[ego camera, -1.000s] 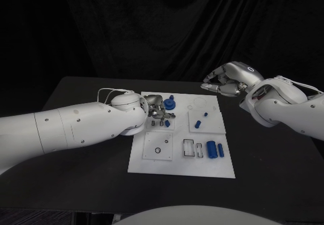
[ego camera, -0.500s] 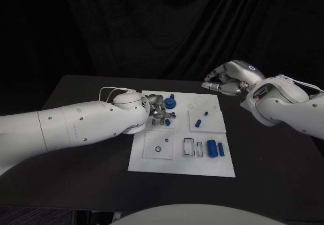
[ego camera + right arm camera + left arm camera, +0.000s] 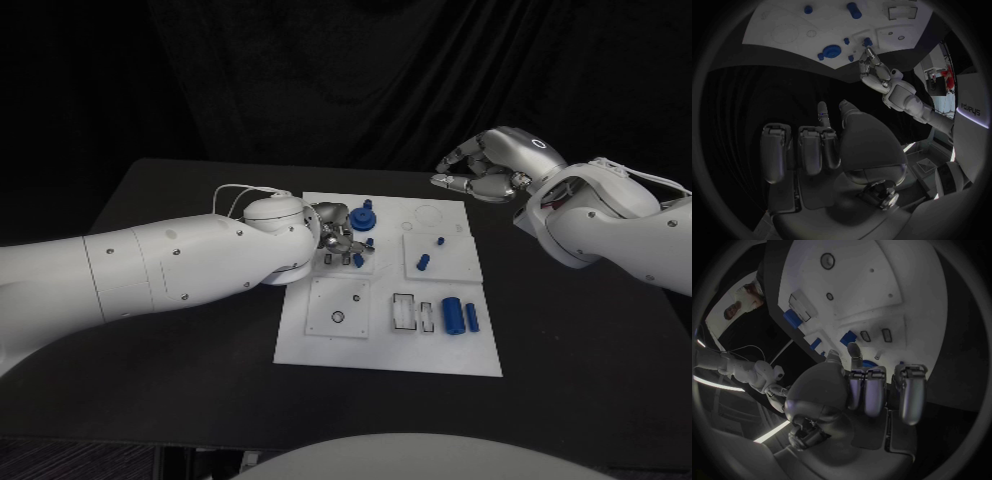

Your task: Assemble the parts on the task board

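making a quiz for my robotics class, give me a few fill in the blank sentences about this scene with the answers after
1. The small parts on the task board are coloured ____.
2. The hand working down at the board, over the part near its far left corner, is the robot's ____ hand.
3. The right hand hangs with fingers curled past the board's ____ edge.
4. The table under the board is ____.

Answers: blue; left; far; black
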Robot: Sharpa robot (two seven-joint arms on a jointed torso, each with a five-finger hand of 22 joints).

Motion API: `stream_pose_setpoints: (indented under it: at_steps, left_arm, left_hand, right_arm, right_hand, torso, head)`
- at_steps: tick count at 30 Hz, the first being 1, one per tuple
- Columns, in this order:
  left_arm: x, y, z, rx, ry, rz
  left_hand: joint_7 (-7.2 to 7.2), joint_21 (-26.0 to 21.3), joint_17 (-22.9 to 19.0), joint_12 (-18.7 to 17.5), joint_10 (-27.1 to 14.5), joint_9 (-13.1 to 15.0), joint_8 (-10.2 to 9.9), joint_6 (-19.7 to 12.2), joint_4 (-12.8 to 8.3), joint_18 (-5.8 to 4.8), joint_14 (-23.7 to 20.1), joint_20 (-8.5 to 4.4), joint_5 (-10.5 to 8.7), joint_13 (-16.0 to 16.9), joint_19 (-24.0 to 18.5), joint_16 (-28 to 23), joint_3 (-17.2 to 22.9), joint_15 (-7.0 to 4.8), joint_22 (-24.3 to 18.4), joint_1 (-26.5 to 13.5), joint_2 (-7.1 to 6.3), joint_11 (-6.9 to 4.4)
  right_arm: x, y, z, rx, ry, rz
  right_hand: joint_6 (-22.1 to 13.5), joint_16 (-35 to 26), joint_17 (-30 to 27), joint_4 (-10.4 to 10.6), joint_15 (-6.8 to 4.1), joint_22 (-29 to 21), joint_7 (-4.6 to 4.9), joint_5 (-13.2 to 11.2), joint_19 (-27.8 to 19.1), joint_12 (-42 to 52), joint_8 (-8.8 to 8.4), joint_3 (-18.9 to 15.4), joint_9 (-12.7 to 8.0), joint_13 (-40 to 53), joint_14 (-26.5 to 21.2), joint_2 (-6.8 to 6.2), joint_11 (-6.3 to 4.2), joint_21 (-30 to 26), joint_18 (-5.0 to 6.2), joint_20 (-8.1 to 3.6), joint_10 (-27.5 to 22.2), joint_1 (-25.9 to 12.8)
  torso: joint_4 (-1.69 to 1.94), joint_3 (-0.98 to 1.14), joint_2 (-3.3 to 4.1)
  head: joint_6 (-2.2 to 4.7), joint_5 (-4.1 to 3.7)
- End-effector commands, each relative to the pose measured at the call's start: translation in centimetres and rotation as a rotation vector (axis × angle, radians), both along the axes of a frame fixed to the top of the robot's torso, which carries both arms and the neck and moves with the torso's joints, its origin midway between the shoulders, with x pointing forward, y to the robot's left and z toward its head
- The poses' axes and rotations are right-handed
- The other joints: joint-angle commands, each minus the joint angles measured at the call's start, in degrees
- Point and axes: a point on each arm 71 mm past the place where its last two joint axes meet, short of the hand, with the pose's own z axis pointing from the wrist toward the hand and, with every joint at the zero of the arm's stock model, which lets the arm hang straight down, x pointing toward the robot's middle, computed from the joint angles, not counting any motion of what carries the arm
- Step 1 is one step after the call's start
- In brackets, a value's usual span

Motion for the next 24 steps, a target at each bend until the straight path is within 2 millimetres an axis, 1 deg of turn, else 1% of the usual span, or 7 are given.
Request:
stream_pose_setpoints:
  at_steps: [1, 6, 9, 14, 19, 22, 24]
  left_arm:
    - [-0.08, -0.29, -0.22, 0.010, 0.010, -0.021]
    - [-0.05, -0.43, -0.33, 0.010, 0.013, -0.025]
    - [-0.04, -0.52, -0.39, 0.011, 0.015, -0.028]
    - [-0.04, -0.69, -0.49, 0.013, 0.019, -0.034]
    - [-0.07, -0.88, -0.66, 0.019, 0.027, -0.039]
    - [-0.10, -0.94, -0.82, 0.023, 0.032, -0.041]
    - [-0.11, -0.96, -0.88, 0.024, 0.034, -0.042]
  left_hand:
    - [-0.16, -0.3, 15.1, -0.1, 6.0, 0.0, -0.8, 0.3, -0.2, -0.31, 6.2, -0.28, -0.15, 14.9, 2.5, 0.1, 0.5, -0.41, 10.4, 0.0, -0.06, -0.51]
    - [-0.14, -0.5, 15.1, -0.1, 6.0, -0.2, -2.6, 0.8, -0.5, -0.29, 6.2, -0.33, 1.71, 14.9, 2.4, 0.1, 1.3, -0.43, 10.3, 0.5, -0.24, -0.51]
    - [-0.12, -0.5, 15.1, -0.1, 6.0, -0.2, -3.1, 0.9, -0.5, -0.27, 6.2, -0.33, 2.38, 14.9, 2.4, 0.1, 1.6, -0.43, 10.2, 0.7, -0.34, -0.50]
    - [-0.10, -0.6, 15.1, -0.1, 6.0, -0.2, -3.4, 1.0, -0.6, -0.26, 6.2, -0.33, 2.66, 14.9, 2.3, 0.1, 1.8, -0.43, 10.2, 0.8, -0.37, -0.50]
    - [-0.08, -0.6, 15.1, -0.1, 6.0, -0.3, -3.9, 1.0, -0.7, -0.26, 6.2, -0.33, 2.97, 14.9, 2.3, 0.1, 2.0, -0.42, 10.2, 0.9, -0.36, -0.49]
    - [-0.06, -0.6, 15.1, -0.1, 6.0, -0.3, -4.5, 1.2, -0.8, -0.26, 6.2, -0.32, 3.61, 14.9, 2.3, 0.1, 2.5, -0.41, 10.2, 1.3, -0.40, -0.47]
    - [-0.05, -0.7, 15.1, -0.1, 6.0, -0.4, -4.8, 1.3, -0.9, -0.25, 6.2, -0.32, 3.88, 14.9, 2.3, 0.1, 2.6, -0.40, 10.2, 1.4, -0.47, -0.47]
  right_arm:
    - [0.01, -0.12, -0.05, 0.000, -0.001, -0.015]
    - [-0.01, -0.18, -0.04, 0.000, -0.001, -0.017]
    - [-0.04, -0.25, -0.04, 0.001, 0.000, -0.018]
    - [-0.06, -0.34, -0.04, 0.001, 0.000, -0.020]
    - [-0.06, -0.33, -0.04, 0.001, 0.000, -0.020]
    - [-0.06, -0.30, -0.04, 0.001, 0.000, -0.019]
    - [-0.06, -0.32, -0.04, 0.000, 0.000, -0.019]
  right_hand:
    - [0.4, 0.3, 11.1, -0.2, 0.45, 13.9, -0.15, 0.3, 4.3, 0.1, 0.26, 0.2, 0.1, 15.1, 5.3, 0.01, 0.34, 0.2, 0.03, 0.31, 6.1, 0.7]
    - [0.5, 0.3, 11.1, -0.3, 0.45, 13.8, -0.16, 0.3, 4.3, 0.1, 0.26, 0.2, 0.1, 15.1, 5.3, 0.03, 0.34, 0.2, 0.03, 0.32, 6.1, 0.9]
    - [0.5, 0.3, 11.1, -0.3, 0.45, 13.8, -0.16, 0.3, 4.3, 0.1, 0.26, 0.3, 0.1, 15.1, 5.3, 0.02, 0.34, 0.2, 0.04, 0.32, 6.1, 0.9]
    - [0.5, 0.3, 11.1, -0.3, 0.45, 13.8, -0.16, 0.3, 4.3, 0.1, 0.26, 0.3, 0.1, 15.1, 5.3, 0.02, 0.34, 0.2, 0.04, 0.32, 6.1, 0.9]
    - [0.5, 0.3, 11.1, -0.3, 0.45, 13.8, -0.16, 0.3, 4.3, 0.1, 0.26, 0.3, 0.1, 15.1, 5.3, 0.02, 0.34, 0.2, 0.04, 0.32, 6.1, 0.9]
    - [0.5, 0.3, 11.1, -0.3, 0.45, 13.8, -0.16, 0.3, 4.3, 0.1, 0.26, 0.3, 0.1, 15.1, 5.3, 0.02, 0.34, 0.2, 0.04, 0.32, 6.1, 0.9]
    - [0.5, 0.3, 11.1, -0.3, 0.45, 13.8, -0.16, 0.3, 4.3, 0.1, 0.26, 0.3, 0.1, 15.1, 5.3, 0.02, 0.34, 0.2, 0.04, 0.32, 6.1, 0.9]
  torso:
    - [0.02, -0.03, 0.02]
    - [0.03, -0.08, 0.03]
    - [0.02, -0.09, 0.04]
    - [0.02, -0.05, 0.04]
    - [-0.04, -0.03, 0.06]
    - [-0.04, -0.03, 0.12]
    - [-0.04, -0.04, 0.05]
  head:
    - [0.09, -0.03]
    - [0.15, -0.09]
    - [0.19, -0.16]
    - [0.23, -0.21]
    - [0.01, -0.01]
    - [0.00, 0.00]
    - [-0.14, 0.00]
